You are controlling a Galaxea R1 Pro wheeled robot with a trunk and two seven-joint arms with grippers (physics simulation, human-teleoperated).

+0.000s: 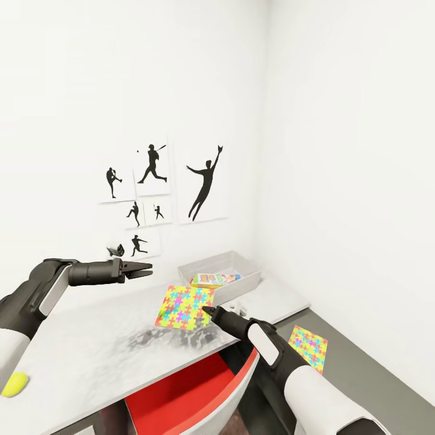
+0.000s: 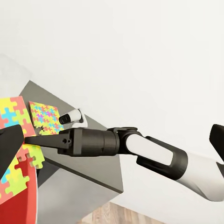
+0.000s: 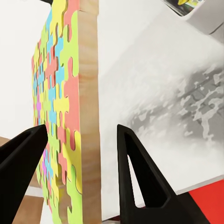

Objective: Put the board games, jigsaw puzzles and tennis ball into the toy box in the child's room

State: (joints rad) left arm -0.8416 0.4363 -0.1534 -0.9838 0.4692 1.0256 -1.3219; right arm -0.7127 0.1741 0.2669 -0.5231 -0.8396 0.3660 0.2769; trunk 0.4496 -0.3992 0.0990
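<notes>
Right wrist view has the jigsaw puzzle [image 3: 70, 107] edge-on between the spread fingers of the right claw [image 3: 79, 154], already pinched. From the head view that sheet [image 1: 184, 307] is held up above the bench [image 1: 78, 350], toy box [image 1: 241, 266] just behind it. The left claw [image 1: 142, 270] hovers well apart, open and empty. The right arm is nearer.

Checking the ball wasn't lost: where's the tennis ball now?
In the head view the tennis ball sits at the table's near left edge, beside the left arm and far from the toy box.
</notes>
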